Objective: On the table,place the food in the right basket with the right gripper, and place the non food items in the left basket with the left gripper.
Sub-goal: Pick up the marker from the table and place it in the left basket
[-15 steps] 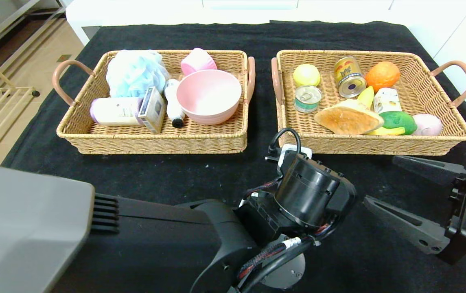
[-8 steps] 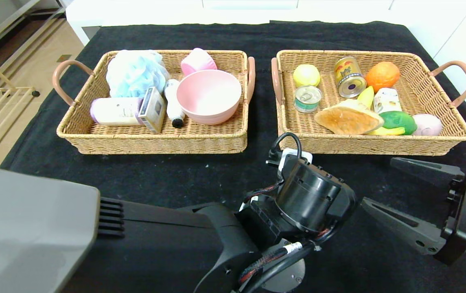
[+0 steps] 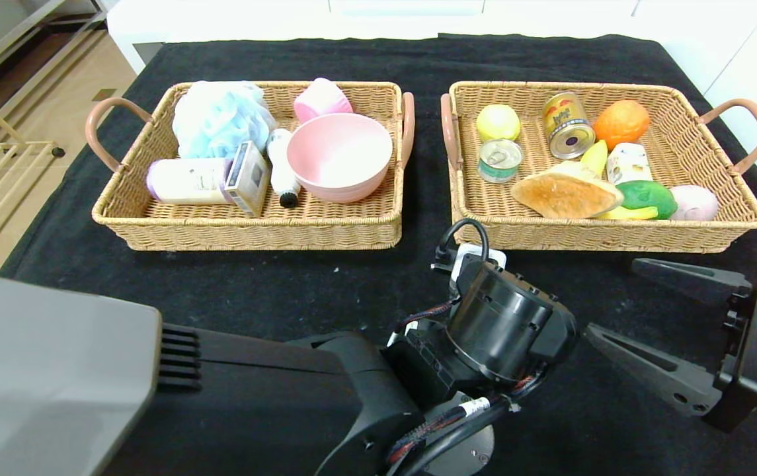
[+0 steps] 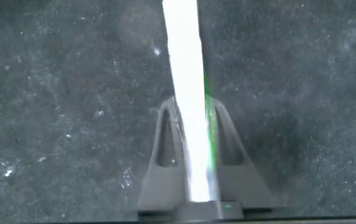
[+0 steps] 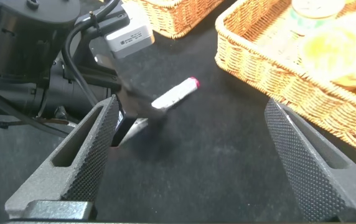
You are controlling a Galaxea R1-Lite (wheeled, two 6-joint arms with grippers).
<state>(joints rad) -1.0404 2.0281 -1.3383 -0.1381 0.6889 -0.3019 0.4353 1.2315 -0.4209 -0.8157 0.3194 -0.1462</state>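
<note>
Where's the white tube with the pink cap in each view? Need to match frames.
Head view: not visible; it sits under the left arm's wrist.
Left wrist view: white tube fills the middle, clamped in the left hand.
Right wrist view: white tube sticks out of the left hand, pink cap toward the right basket.
Shared landmark: black tablecloth.

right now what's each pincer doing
Left pincer: shut on a white tube, low over the black table in front of the baskets.
Right pincer: open, empty, hanging near the right basket.
</note>
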